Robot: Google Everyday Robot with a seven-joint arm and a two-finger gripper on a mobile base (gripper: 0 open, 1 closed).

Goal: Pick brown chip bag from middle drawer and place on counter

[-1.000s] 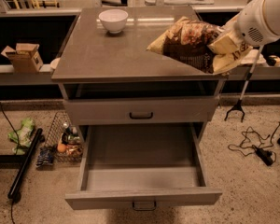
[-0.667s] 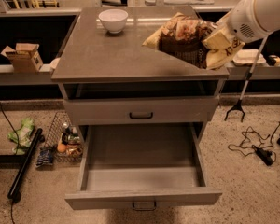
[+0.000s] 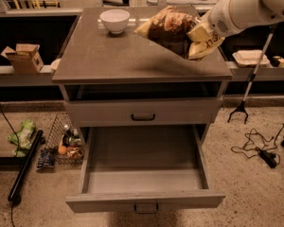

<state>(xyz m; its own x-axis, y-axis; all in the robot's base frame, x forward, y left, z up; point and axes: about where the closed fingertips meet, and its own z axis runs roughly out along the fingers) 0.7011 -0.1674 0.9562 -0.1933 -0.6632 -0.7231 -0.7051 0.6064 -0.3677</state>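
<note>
1. Since a second ago, the brown chip bag (image 3: 166, 26) has travelled left and further in over the counter (image 3: 113, 60), and the white arm (image 3: 246, 6) has reached in after it from the right.
2. Camera view, the claw: the claw (image 3: 202, 36) sits above the counter's right rear part, closed on the bag's right end, with its white fingers (image 3: 204, 45) wrapped around the crumpled foil.
3. Camera view, the bag: it hangs clear of the slab, and a soft shadow (image 3: 156, 63) lies on the counter beneath it. It extends leftward from the claw. Its long axis runs roughly left to right, and its free tan end points toward the white bowl (image 3: 115, 20), near but apart from it.
4. Camera view, the drawer: the middle drawer (image 3: 144, 157) stands pulled out with only its bare grey floor showing. The upper drawer front (image 3: 143, 111) is closed.
5. Judgement: the pick looks done and the placing is in hand. The coming move turns on the gap between bag and counter, with the bag straight above open stone. Lowering should go straight down, since drifting left would bring the free end against the bowl. The bag is crinkly and light, so it may settle unevenly on release.
</note>
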